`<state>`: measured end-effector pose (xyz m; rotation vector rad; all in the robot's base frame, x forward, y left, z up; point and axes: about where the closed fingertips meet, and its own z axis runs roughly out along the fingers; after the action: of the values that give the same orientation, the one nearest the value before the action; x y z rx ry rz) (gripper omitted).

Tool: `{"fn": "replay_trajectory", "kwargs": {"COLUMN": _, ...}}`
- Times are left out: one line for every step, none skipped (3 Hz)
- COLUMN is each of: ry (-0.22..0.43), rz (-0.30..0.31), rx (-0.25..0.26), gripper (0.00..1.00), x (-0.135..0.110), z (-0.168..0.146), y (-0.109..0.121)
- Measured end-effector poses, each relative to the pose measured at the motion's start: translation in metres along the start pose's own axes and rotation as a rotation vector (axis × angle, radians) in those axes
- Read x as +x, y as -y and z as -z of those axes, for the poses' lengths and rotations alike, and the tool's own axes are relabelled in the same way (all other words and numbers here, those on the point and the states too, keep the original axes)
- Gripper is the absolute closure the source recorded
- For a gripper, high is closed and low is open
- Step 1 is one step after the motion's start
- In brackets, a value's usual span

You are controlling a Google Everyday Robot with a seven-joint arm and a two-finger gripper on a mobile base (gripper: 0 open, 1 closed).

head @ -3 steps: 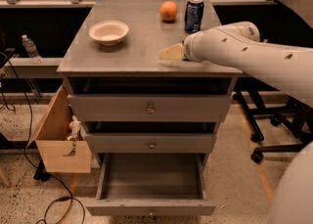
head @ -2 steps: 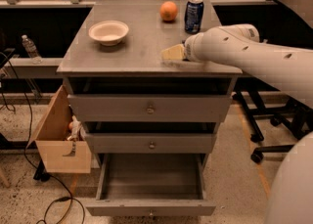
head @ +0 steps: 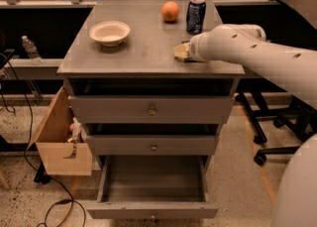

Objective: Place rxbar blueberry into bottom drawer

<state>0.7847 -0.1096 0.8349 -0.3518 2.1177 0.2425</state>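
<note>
Camera view, looking down on the grey cabinet and the robot's arm (head: 257, 55), which enters from your right.

(a) End effector. The gripper (head: 182, 52) sits low over the cabinet top (head: 143, 55) near its front right corner, just in front of the blue soda can (head: 196, 15). You see it only as a pale yellowish tip at the end of the white arm. You cannot tell whether it is open, closed or holding anything.

(b) Task object. You cannot make out the rxbar blueberry in this view. The gripper and the arm cover the patch of cabinet top just in front of the can.

(c) Target. The bottom drawer (head: 153, 181) stands pulled well out toward you. Its grey floor is bare where it shows, and its small round knob (head: 152, 216) is at the centre of the front panel. Above it, the middle drawer (head: 153, 145) and the top drawer (head: 151, 109) are pushed much further in, each with a dark gap along its upper edge.

(d) Other items on top. An orange (head: 170, 11) lies just left of the can at the back, and a pale bowl (head: 109, 32) stands toward the left, well apart from the gripper.

(e) Surroundings. A tan cardboard box (head: 62, 144) leans tilted against the cabinet's left side. A clear water bottle (head: 30, 49) stands further left.
</note>
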Motion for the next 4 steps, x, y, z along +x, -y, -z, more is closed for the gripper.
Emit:
{"fn": "replay_trajectory", "kwargs": {"ry": 0.006, "rz": -0.004, "rx": -0.006, "gripper": 0.85, "x": 0.000, "z": 0.003, "y": 0.001}}
{"fn": "replay_trajectory", "kwargs": {"ry": 0.029, "rz": 0.004, "rx": -0.037, "gripper": 1.00, "x": -0.005, "z": 0.009, "y": -0.001}}
{"fn": "replay_trajectory", "kwargs": {"ry": 0.080, "rz": -0.058, "rx": -0.141, "gripper": 1.00, "x": -0.017, "z": 0.029, "y": 0.013}}
{"fn": "replay_trajectory", "kwargs": {"ry": 0.145, "rz": -0.041, "rx": -0.268, "gripper": 1.00, "x": -0.046, "z": 0.077, "y": 0.016}}
